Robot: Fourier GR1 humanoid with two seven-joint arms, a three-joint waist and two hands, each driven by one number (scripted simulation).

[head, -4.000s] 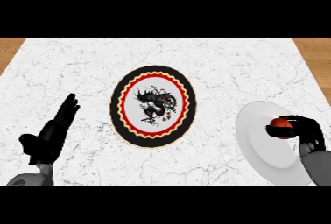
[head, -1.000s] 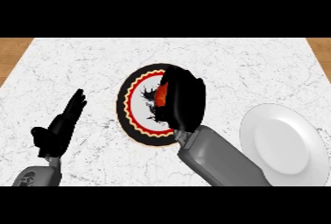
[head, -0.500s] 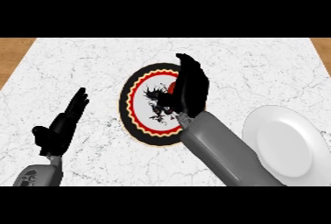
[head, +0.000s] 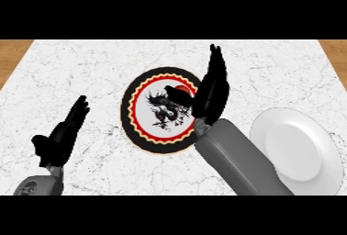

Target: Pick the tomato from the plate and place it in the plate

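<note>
Tomato point(head: 180, 87) sits on the patterned plate point(head: 139, 119) at about 1 o'clock, right hand point(head: 211, 92) open beside it, holding nothing. Pulling away might nudge it rolling off.

Bright even light, soft shadows, sharp

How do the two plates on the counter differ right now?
The patterned plate has a black rim, a red scalloped ring and a dark dragon-like figure; the white plate is plain. The patterned plate holds the tomato, partly hidden by the right robot hand; the white plate holds nothing. Both are round and lie flat.
</note>
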